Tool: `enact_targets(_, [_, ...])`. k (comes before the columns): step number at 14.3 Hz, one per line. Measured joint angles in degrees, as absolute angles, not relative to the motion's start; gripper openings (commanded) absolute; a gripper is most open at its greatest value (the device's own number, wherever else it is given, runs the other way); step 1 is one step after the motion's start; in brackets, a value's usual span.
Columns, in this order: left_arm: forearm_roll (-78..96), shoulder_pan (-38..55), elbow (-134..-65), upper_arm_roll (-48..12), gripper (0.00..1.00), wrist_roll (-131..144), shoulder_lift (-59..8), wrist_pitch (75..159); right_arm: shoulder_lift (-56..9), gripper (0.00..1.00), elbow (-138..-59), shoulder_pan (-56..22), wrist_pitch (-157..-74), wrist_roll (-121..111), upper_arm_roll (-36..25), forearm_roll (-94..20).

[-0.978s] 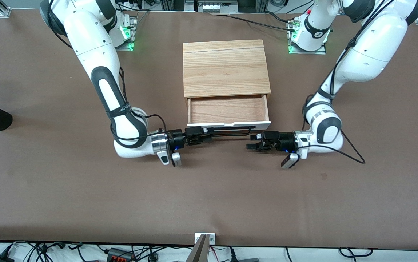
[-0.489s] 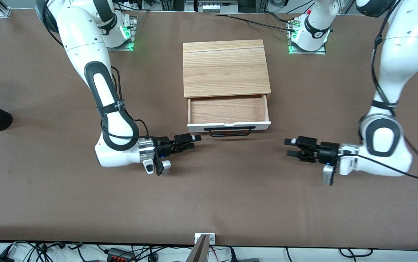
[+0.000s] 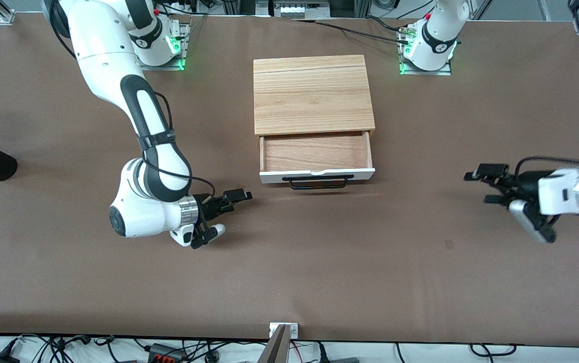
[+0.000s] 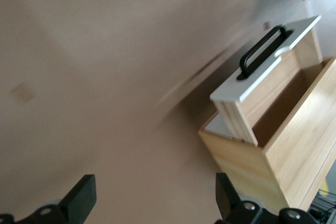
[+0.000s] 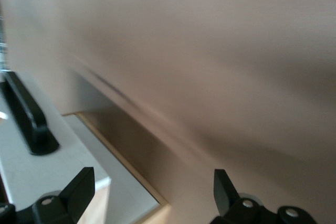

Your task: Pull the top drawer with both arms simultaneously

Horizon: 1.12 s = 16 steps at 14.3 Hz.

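Here, a brown table [image 3: 67, 282] holds a light wood cabinet [image 3: 313, 93] midway between the two arm bases. Its top drawer [image 3: 316, 154] is pulled out toward the front camera, showing a bare wooden bottom, white front and black bar handle [image 3: 318, 181]. The right gripper [image 3: 234, 197] hovers over the table toward the right arm's end, fingers spread, holding nothing. The left gripper [image 3: 488, 184] hovers toward the left arm's end, likewise spread and unladen.

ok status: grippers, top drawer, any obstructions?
Left gripper open, over bare table at its arm's end. Right gripper open, clear of handle. Top drawer pulled out, empty. Nothing in the way.
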State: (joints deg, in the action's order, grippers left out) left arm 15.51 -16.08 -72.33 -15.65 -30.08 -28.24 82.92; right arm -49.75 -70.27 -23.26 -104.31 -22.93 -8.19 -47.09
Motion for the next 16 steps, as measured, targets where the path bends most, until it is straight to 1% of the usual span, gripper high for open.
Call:
enact_targets(2, [9.4,-15.9,-72.3,-15.7,1.00,-22.8,-23.6,78.9,-47.3,1.00,-70.2,-23.4,-104.0,-19.6,-10.1,-38.8])
enact_targets(4, [4.3,-15.7,-72.3,-15.8,1.00,-16.8,-20.4,77.6,-44.4,1.00,-70.1,-23.2,-101.2,-16.0,-12.0,-31.6])
enact_targets(8, [-1.3,-15.9,-71.1,-15.3,1.00,-6.0,-18.0,77.4,-38.0,1.00,-69.9,-23.3,-95.2,-12.4,-16.8,-19.3])
enact_targets(10, [-2.1,-16.1,-70.8,-15.1,1.00,-4.8,-17.3,75.8,-34.3,1.00,-69.8,-23.3,-94.2,-9.5,-18.9,-16.2])
enact_targets(13, [-2.1,-16.2,-70.6,-15.1,1.00,-4.7,-15.9,74.7,-29.6,1.00,-69.8,-23.2,-93.4,-7.8,-20.9,-14.3])
enact_targets(16, [-2.1,-16.3,-70.4,-15.1,1.00,-4.9,-14.6,71.1,-27.9,1.00,-69.8,-23.0,-93.4,-7.6,-23.0,-12.5])
